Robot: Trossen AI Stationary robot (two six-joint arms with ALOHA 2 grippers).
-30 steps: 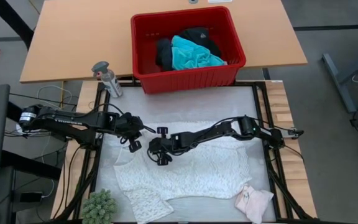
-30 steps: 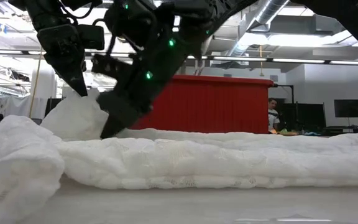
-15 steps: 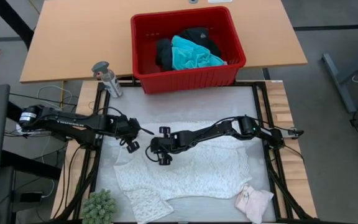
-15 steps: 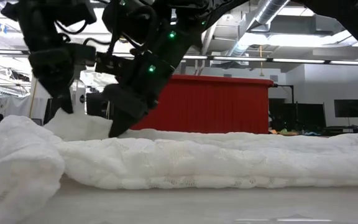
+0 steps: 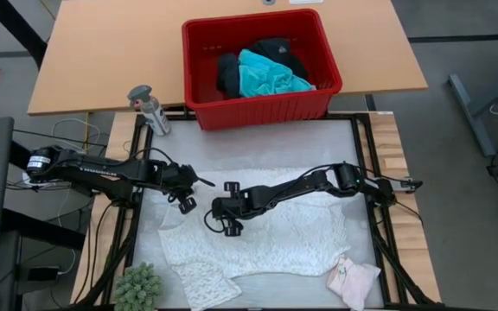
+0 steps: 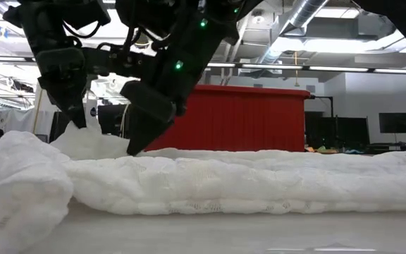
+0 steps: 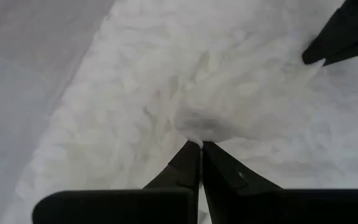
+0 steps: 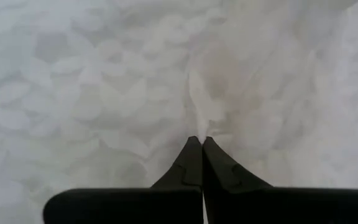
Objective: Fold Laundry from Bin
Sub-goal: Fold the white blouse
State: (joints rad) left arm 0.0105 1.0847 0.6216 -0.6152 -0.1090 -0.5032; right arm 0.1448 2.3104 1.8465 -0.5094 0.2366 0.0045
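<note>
Grey mat, white lacy top (image 5: 262,233) spread across it. Left gripper (image 5: 199,182) pinched on its raised edge, right gripper (image 5: 207,218) pinched on lace beside it, the left now lower (fold settling). Bin (image 5: 261,65) beyond, holding remaining clothes.

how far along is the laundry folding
Early. Done: the white lacy top is out of the bin and spread on the mat, with a small pink-white piece at the corner. In hand: the left gripper and right gripper are each shut on a pinch of the top near its upper left edge. Left: the turquoise shirt and black clothing sit in the bin.
</note>
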